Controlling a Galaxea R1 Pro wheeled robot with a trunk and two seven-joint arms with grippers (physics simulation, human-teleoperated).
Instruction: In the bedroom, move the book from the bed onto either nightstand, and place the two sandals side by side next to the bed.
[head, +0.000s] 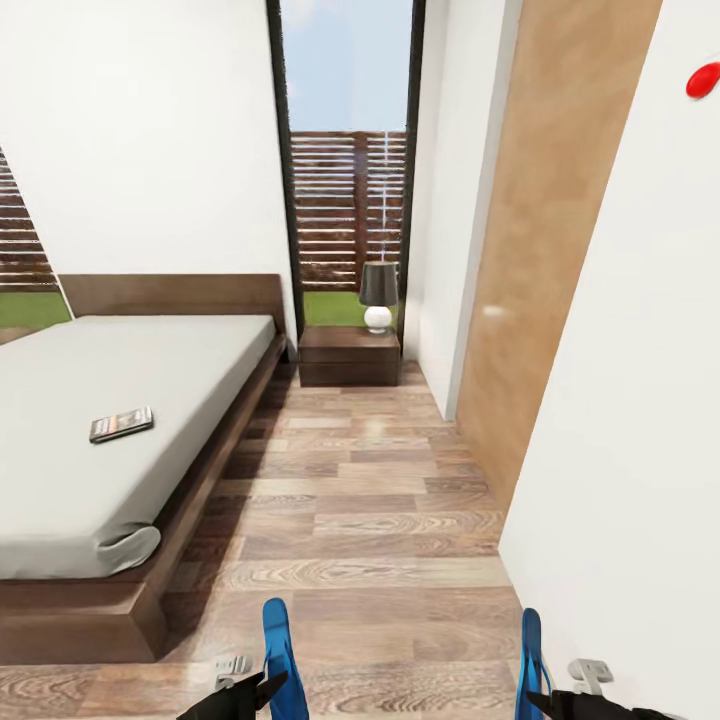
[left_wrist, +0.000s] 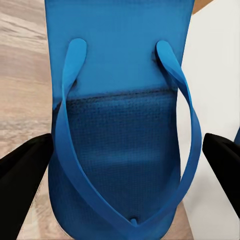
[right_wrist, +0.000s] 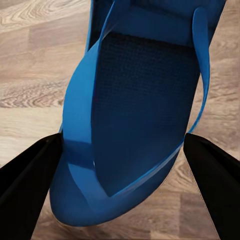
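Note:
The book (head: 121, 424) lies flat on the pale mattress of the bed (head: 150, 370) at the left. Against the window wall stands a dark wood nightstand (head: 350, 358). Low in the head view, my left gripper (head: 262, 688) is shut on one blue sandal (head: 280, 655) held on edge above the floor, and my right gripper (head: 545, 700) is shut on the other sandal (head: 530, 660). The left wrist view has that sandal (left_wrist: 120, 100) between black fingers (left_wrist: 22, 175). The right wrist view has its sandal (right_wrist: 135, 110) between fingers (right_wrist: 30, 180) over the planks.
A lamp (head: 378, 296) with a dark shade stands on the nightstand. A wood-plank aisle (head: 370, 500) runs between the bed frame and the white wall (head: 620, 400) with a tan door panel (head: 550, 230) at the right. A tall window (head: 350, 150) is ahead.

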